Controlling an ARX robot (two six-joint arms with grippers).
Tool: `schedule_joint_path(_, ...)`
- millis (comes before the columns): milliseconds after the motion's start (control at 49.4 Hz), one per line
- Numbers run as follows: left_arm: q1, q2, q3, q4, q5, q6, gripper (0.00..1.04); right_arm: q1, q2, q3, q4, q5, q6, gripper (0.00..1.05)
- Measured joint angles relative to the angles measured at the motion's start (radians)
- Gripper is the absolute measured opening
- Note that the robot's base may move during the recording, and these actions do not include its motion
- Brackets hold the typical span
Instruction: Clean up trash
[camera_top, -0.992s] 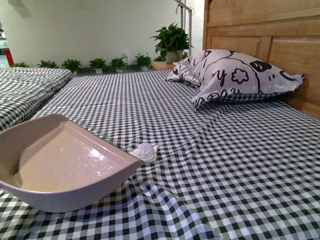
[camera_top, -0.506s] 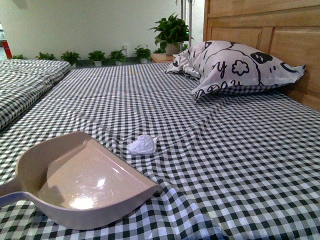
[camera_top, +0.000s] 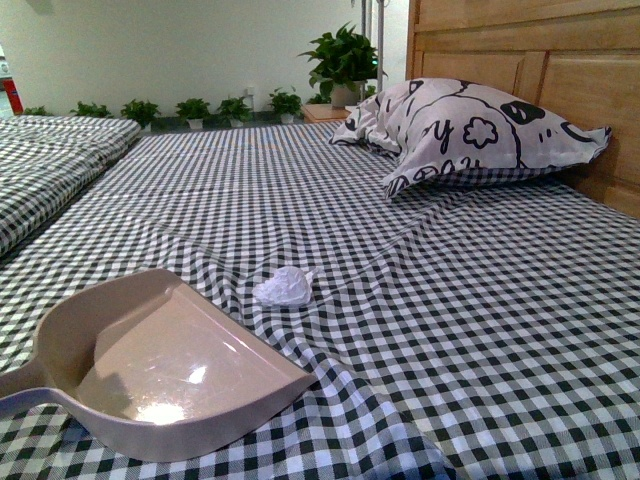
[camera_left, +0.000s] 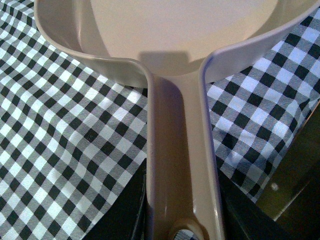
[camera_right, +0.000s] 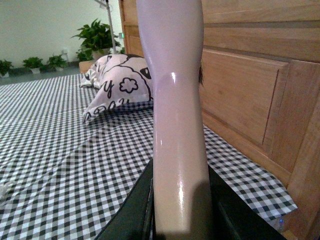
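The trash (camera_top: 283, 288), a small crumpled white paper wad, lies on the checked bedsheet in the front view, just beyond the mouth of the pale pink-beige dustpan (camera_top: 170, 365). The dustpan rests low at the near left, its open edge facing the wad, a short gap between them. My left gripper (camera_left: 182, 220) is shut on the dustpan's handle (camera_left: 180, 150); neither arm shows in the front view. My right gripper (camera_right: 180, 215) is shut on the pale pink brush handle (camera_right: 175, 100), which stands upright; the brush head is out of view.
A black-and-white patterned pillow (camera_top: 470, 125) leans against the wooden headboard (camera_top: 530, 60) at the far right. A folded checked duvet (camera_top: 50, 160) lies at the far left. Potted plants (camera_top: 340, 65) stand beyond the bed. The sheet is wrinkled around the wad.
The dustpan has dropped lower and drawn back toward me and to the right, so the wad now lies fully in view beyond its lip. The camera view has shifted slightly.
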Motion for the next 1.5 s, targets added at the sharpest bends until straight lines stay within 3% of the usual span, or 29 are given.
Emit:
schedule_joint_path(121,0.001,0.000,0.000,0.000,-0.002,0.003,0.27,-0.016,0.110,0.118,-0.272,-0.172,-0.005,0.21)
schedule_joint_path(182,0.001,0.000,0.000,0.000,-0.003,0.003,0.27,0.004,0.221,0.172,-0.301,-0.236,-0.021,0.21)
schedule_joint_path(243,0.001,0.001,0.000,0.000,-0.003,0.003,0.27,0.041,0.401,0.219,-0.229,-0.270,-0.056,0.21)
schedule_joint_path(405,0.001,0.001,0.000,0.000,-0.004,0.003,0.27,0.116,0.878,0.378,0.013,-0.286,-0.130,0.20)
schedule_joint_path(567,0.001,0.001,0.000,0.000,-0.004,0.003,0.27,0.165,1.118,0.488,0.089,-0.293,-0.134,0.20)
schedule_joint_path(709,0.002,0.001,0.000,0.000,-0.004,0.003,0.27,0.200,1.294,0.576,0.146,-0.242,-0.133,0.20)
schedule_joint_path(1073,0.002,0.001,0.000,0.000,-0.004,0.003,0.27,0.248,1.537,0.761,0.158,-0.179,-0.132,0.20)
schedule_joint_path(1498,0.002,0.001,0.000,0.000,-0.004,0.004,0.27,0.343,1.628,0.812,0.003,-0.238,-0.167,0.20)
